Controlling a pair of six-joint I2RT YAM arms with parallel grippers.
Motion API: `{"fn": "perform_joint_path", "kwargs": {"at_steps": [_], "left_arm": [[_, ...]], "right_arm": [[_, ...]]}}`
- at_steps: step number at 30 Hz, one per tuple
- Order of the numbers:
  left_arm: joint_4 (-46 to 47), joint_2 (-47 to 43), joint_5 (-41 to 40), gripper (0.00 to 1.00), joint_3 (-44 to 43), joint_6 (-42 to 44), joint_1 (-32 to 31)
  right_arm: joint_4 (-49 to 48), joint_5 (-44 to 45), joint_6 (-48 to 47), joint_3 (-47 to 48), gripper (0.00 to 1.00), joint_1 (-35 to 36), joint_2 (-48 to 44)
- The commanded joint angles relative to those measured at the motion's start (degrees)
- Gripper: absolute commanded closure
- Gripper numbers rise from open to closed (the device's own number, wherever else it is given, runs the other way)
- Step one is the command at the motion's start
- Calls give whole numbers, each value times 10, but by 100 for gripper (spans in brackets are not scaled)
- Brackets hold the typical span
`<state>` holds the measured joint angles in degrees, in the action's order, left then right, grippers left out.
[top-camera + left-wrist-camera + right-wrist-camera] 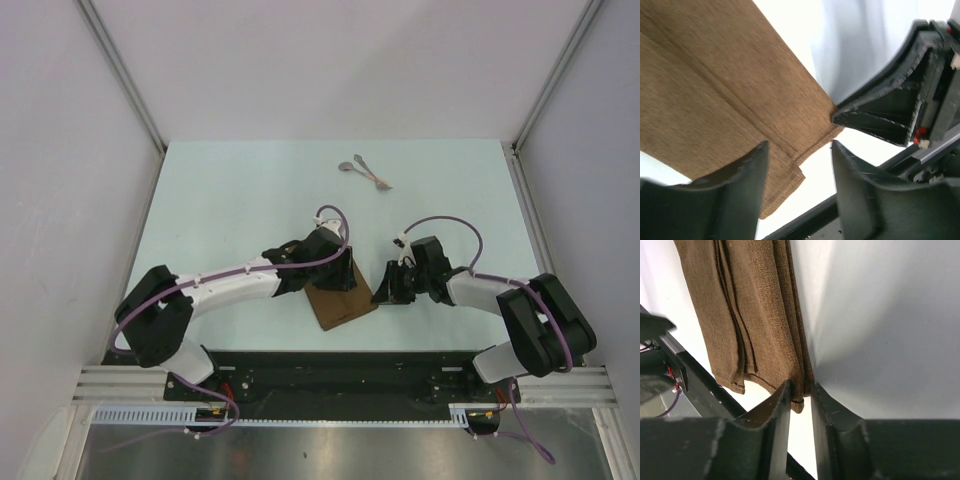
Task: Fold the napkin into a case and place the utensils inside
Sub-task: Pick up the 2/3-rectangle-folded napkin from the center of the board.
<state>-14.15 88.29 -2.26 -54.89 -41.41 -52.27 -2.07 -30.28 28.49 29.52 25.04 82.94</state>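
Closest to you, the folded brown napkin (340, 303) lies flat on the desk (230, 200) near its front edge, between the two arms. Your left jaws stand well open above the napkin's corner. One side is over the cloth and the other just off its edge, and they hold nothing. Your right jaws are nearly closed at the napkin's right-hand corner. The layered edge of the cloth fills the slim gap between them, so they pinch it. Far across the desk, the two utensils (365, 172) lie side by side, well apart from the napkin.
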Motion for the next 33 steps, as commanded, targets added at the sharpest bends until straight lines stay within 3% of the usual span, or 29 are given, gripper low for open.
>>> {"fn": "perform_joint_path", "kwargs": {"at_steps": [1,5,13,16,17,19,20,23,26,33], "left_arm": [[-10,-15,50,34,-18,-10,42],[-70,34,74,29,-58,-29,69],[-188,145,51,33,-209,-32,69],[-217,174,38,35,-246,-29,63],[-225,181,29,35,-254,-28,60],[-256,197,-11,35,-282,-28,51],[-264,202,-20,35,-290,-29,47],[-287,224,-44,35,-312,-45,38],[-301,245,-65,35,-332,-54,27],[-391,327,-136,36,-434,-82,2]], "right_arm": [[-29,-8,-1,-7,77,10,-1],[-43,-8,14,-9,85,27,-11],[-88,20,96,-30,96,89,-61],[-91,27,111,-37,85,97,-83],[-84,30,112,-36,72,89,-90],[-47,41,111,-33,59,78,-116],[-33,59,110,-32,47,64,-127],[28,110,104,-26,35,48,-168],[96,165,101,-18,31,25,-189],[144,199,92,-10,30,0,-156]]}}
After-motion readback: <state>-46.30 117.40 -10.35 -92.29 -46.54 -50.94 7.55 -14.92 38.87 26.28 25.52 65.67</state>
